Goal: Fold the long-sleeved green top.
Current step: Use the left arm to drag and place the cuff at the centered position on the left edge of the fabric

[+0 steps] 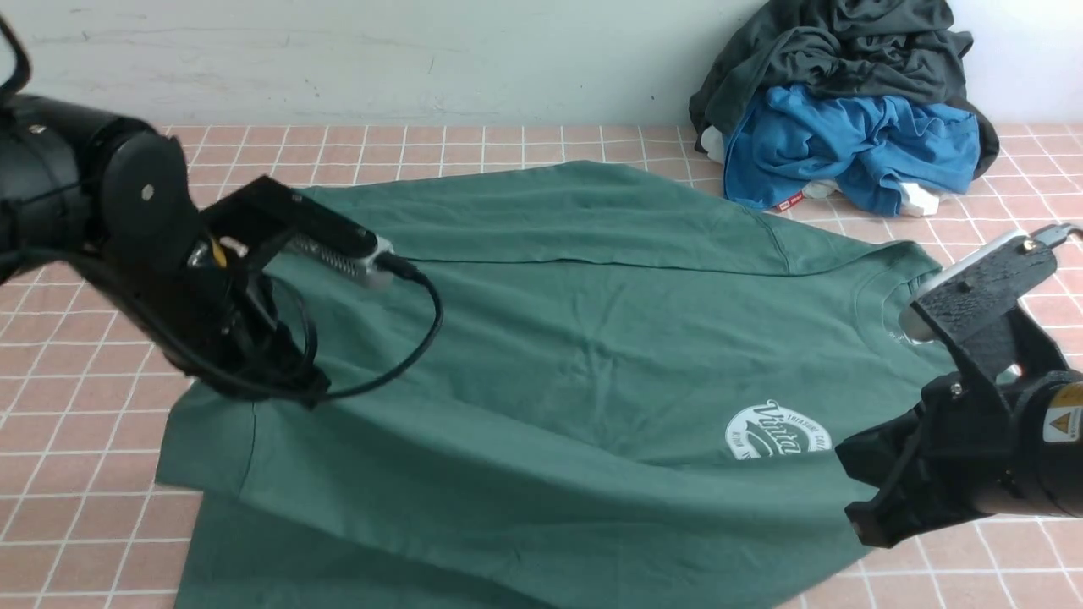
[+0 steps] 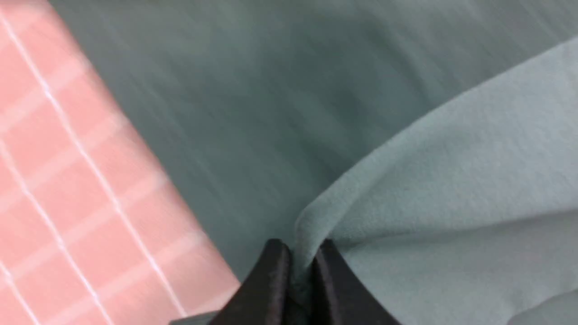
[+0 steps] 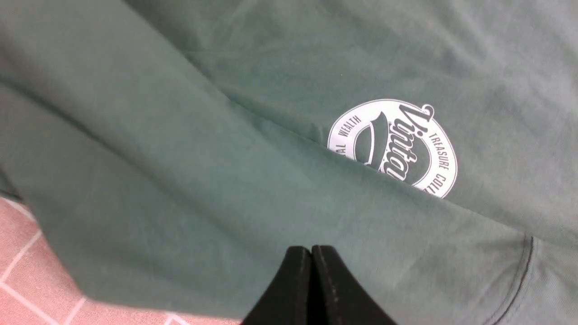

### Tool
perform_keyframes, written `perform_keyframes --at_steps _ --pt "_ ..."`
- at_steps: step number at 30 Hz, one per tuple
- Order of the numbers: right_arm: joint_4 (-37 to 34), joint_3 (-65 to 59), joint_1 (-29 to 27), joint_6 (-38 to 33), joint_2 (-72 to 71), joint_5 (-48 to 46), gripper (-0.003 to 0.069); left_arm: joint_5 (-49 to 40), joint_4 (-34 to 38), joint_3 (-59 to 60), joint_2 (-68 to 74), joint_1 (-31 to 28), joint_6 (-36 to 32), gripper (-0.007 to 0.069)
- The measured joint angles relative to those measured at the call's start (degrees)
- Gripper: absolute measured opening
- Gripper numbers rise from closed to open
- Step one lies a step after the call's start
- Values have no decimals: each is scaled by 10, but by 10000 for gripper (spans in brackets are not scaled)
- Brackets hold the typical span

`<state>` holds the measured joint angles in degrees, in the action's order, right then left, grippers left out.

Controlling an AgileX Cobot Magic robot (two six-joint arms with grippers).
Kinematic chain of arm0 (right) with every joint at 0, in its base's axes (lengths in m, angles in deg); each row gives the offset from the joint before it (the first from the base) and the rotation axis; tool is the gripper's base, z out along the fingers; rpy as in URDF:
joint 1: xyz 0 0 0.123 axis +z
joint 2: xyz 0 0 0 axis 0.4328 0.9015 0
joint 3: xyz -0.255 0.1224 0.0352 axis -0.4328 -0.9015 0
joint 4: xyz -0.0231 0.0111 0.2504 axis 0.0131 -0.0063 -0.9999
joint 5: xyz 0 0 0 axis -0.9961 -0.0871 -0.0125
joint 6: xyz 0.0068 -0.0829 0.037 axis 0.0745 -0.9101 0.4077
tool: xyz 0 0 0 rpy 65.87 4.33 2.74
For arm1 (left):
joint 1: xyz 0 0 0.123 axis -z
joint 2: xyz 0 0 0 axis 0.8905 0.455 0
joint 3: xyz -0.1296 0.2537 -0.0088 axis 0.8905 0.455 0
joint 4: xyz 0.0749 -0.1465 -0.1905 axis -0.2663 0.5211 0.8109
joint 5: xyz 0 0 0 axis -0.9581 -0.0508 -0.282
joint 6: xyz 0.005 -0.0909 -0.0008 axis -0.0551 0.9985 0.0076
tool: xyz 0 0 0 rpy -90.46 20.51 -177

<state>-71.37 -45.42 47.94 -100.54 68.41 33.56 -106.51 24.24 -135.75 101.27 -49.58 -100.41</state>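
The left gripper is pinching a raised ridge of the green long-sleeved top between its two black fingers, and the cloth is bunching in the narrow gap. Only the left wrist view is showing this grip. In the front view the tips are lying hidden behind the gripper's own body and looping cable.

The right gripper is keeping its jaws pressed flat together, with no cloth showing between them. Whether the tips are touching the fabric cannot be told. Its wrist view is showing a fold running across the round white logo and covering part of it.

The front view alone is giving the layout. The top is lying spread over the pink tiled table, collar toward the robot's right. A dark grey garment and a blue garment are lying heaped by the far wall.

The left arm is reaching in from the left, wrist angling down over the top's left edge. The right arm is coming in low from the right, its gripper pointing down beside the logo.
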Motion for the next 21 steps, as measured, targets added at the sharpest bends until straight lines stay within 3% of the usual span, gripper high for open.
perform_keyframes --at_steps 4,10,18,21 --pt "0 0 0 0 0 0 -14 -6 -21 -71 84 -11 0 31" --pt "0 0 0 0 0 0 -14 -123 -15 -172 150 -13 -4 31" --pt "0 0 0 0 0 0 -14 -105 -17 -216 187 -18 -22 34" --pt "0 0 0 0 0 1 -14 -109 -20 -229 213 -24 -29 69"
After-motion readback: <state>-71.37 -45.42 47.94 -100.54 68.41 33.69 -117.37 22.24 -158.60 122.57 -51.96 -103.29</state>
